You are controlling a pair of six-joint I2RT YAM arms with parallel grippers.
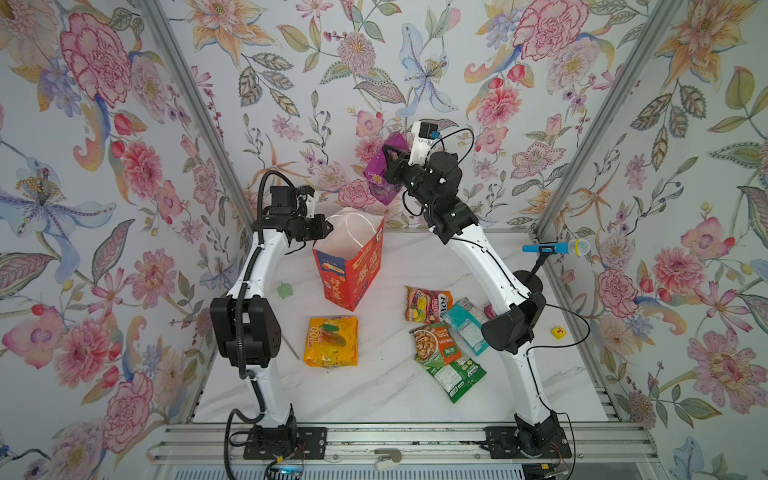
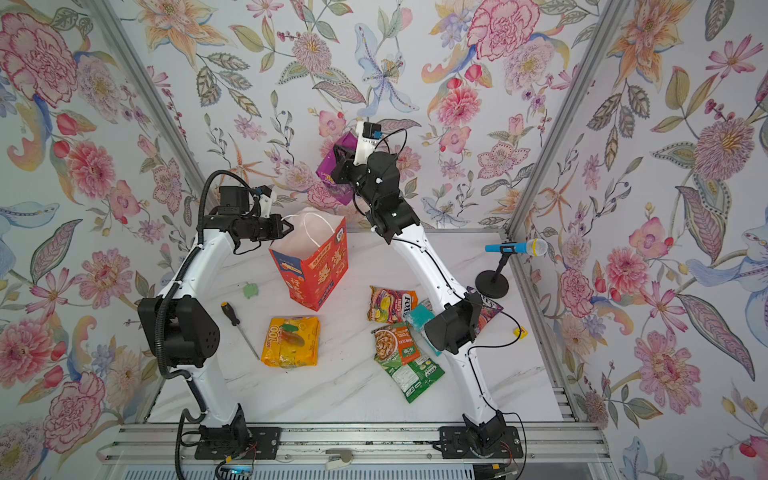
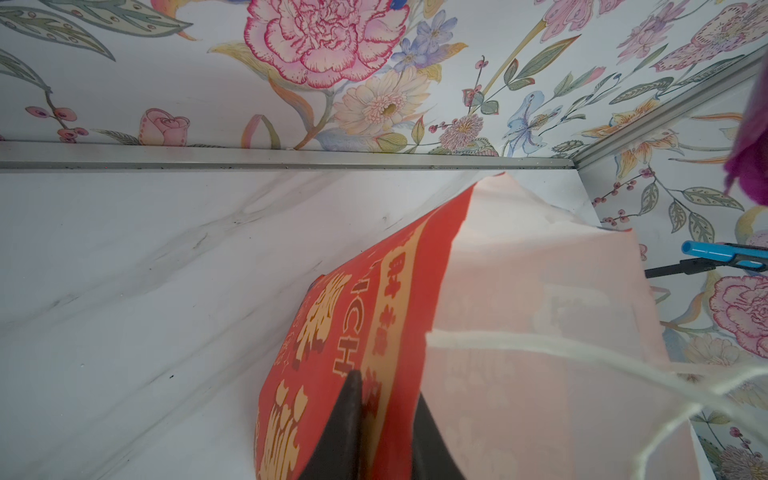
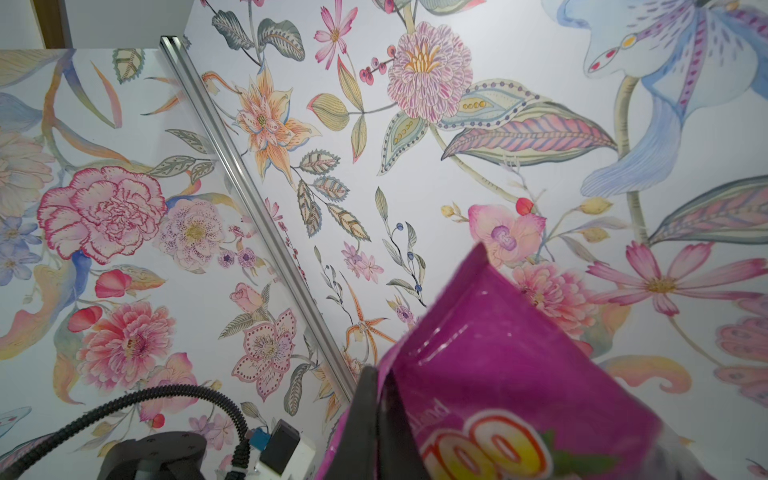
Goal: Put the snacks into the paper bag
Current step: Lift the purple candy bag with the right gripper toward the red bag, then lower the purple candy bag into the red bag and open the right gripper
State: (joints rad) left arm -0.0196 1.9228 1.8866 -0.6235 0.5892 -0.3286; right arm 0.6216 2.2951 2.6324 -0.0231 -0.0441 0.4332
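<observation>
Hanging at upper centre in both top views, the right pincer (image 1: 392,157) is clamped tight on a purple packet (image 1: 377,183), up-frame of the red paper bag (image 1: 353,274), which stands mid-frame on the surface (image 1: 374,390), its rim nipped by the nearly closed left pincer (image 1: 328,228).

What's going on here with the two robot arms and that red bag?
The left end effector pinches the rim of the red paper bag, which stands open on the table. The right end effector holds a purple snack packet aloft near the bag. Several other packets lie on the table.
</observation>
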